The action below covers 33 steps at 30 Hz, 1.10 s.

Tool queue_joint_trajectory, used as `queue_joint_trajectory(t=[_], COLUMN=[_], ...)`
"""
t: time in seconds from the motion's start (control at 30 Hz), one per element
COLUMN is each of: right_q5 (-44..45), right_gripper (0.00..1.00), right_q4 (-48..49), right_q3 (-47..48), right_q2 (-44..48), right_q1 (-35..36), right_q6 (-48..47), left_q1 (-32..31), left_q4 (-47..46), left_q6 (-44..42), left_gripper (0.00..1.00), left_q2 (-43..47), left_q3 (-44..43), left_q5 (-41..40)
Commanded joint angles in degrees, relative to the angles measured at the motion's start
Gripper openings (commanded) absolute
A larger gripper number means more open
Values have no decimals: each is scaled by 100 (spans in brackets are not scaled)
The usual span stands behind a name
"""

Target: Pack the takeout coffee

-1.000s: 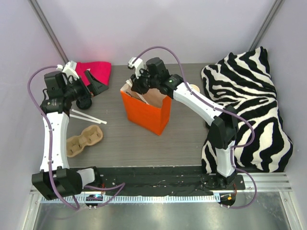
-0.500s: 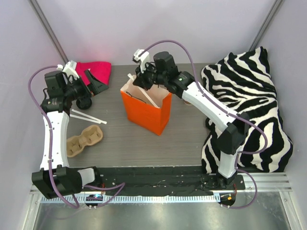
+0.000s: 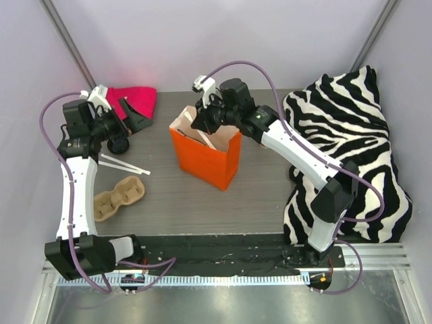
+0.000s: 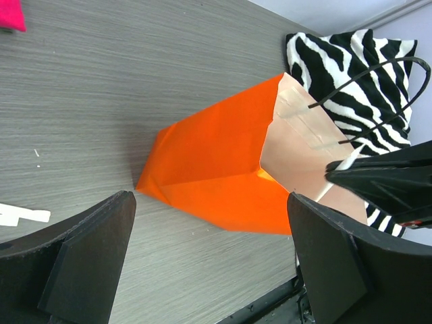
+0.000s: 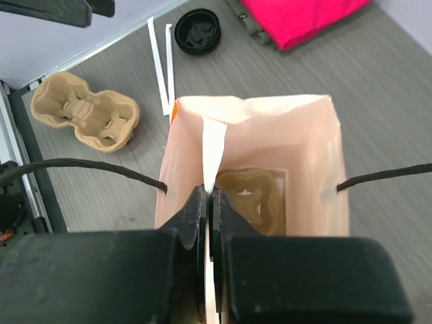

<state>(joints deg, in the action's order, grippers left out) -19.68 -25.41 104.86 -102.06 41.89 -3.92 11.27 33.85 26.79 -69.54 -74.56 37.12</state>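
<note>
Right fingers closed onto white strip, drawn up and slightly right over orange bag

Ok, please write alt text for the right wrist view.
The right gripper, shut on a white strip, hangs over the open orange bag, which has a cardboard tray at its bottom. On the table beyond lie another tray, two strips, a black lid and pink cloth.

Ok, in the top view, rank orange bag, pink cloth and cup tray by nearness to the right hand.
1. orange bag, under the right hand, which pinches a white strip.
2. pink cloth, back left.
3. cup tray, near left.
</note>
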Motion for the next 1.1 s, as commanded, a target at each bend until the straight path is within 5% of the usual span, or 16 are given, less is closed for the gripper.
queue_joint_trajectory(t=[0.0,0.27,0.4,0.73,1.07], right_q5=[-132,-255,-229,-71,667], right_gripper=[1,2,32,56,98], right_q4=[247,282,273,80,-34], right_q3=[-228,-765,-757,218,747], right_q2=[301,485,547,485,1179], right_q1=[21,21,21,21,-180], right_q6=[383,384,383,217,-135], left_q1=[-2,-2,-2,7,-45], left_q4=[-238,-247,-247,34,1150], left_q6=[-7,-15,-24,-208,-938], left_gripper=[100,100,100,100,100], left_q2=[81,107,72,-25,-516], left_q3=[30,74,65,-93,-1217], left_q5=[93,32,23,-56,-171])
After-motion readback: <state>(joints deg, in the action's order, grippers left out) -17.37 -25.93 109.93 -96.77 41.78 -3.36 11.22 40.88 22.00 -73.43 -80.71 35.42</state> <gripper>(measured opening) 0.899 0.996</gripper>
